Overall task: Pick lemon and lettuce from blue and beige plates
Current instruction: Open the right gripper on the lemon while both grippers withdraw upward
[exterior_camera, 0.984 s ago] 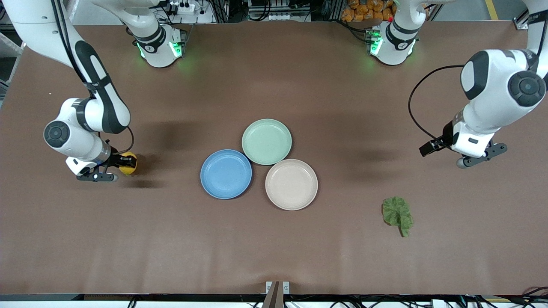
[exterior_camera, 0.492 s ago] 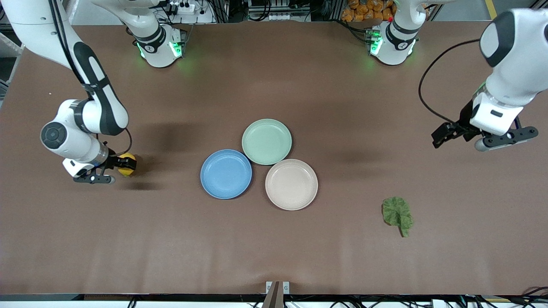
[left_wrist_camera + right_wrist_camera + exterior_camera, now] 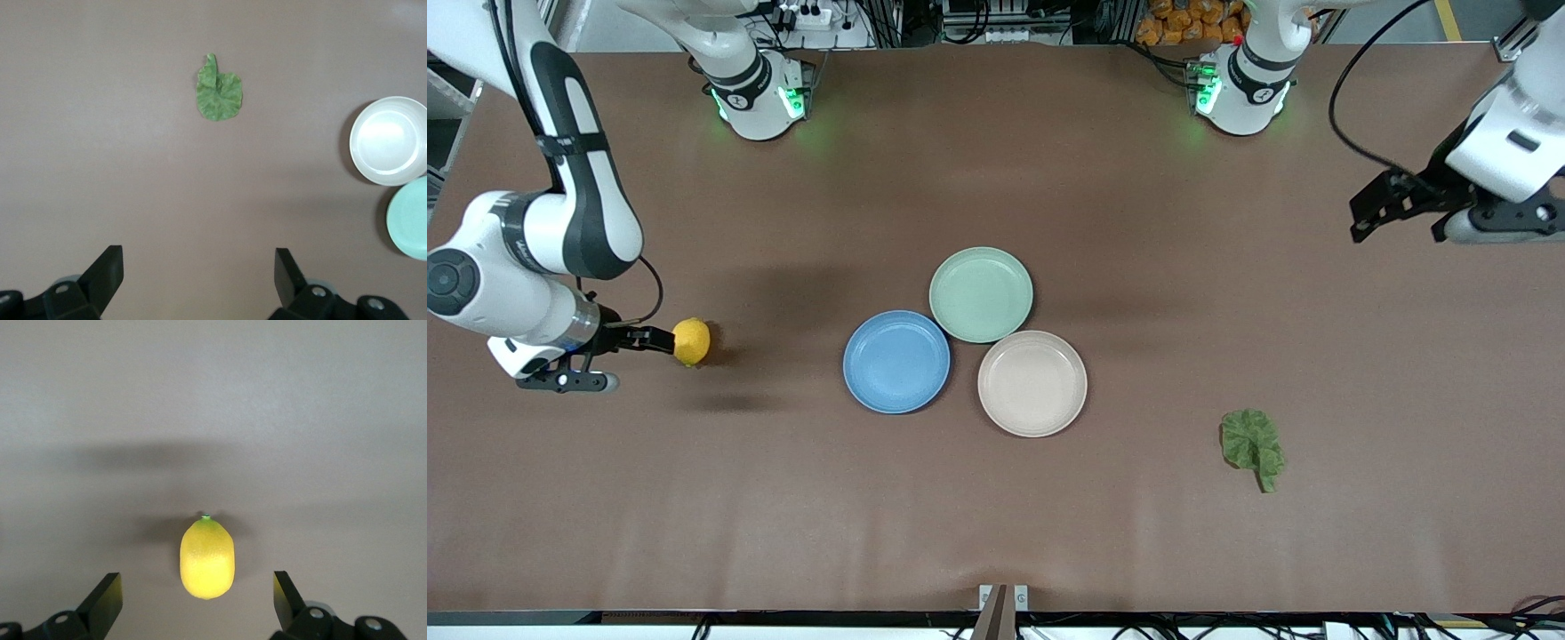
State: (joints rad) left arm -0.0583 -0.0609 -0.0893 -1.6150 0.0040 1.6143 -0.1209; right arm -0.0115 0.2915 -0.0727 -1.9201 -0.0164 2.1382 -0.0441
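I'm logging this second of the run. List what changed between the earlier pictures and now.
The right tool let go of the lemon and backed off toward the right arm's end of the table, open. The left tool, open, rose and withdrew from the lettuce. Lemon, lettuce, blue plate, beige plate and mint-green plate stayed put.

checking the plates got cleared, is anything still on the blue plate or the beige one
Nothing lies on either. The blue plate and the beige plate show bare insides. The lemon and the lettuce both lie on the table.
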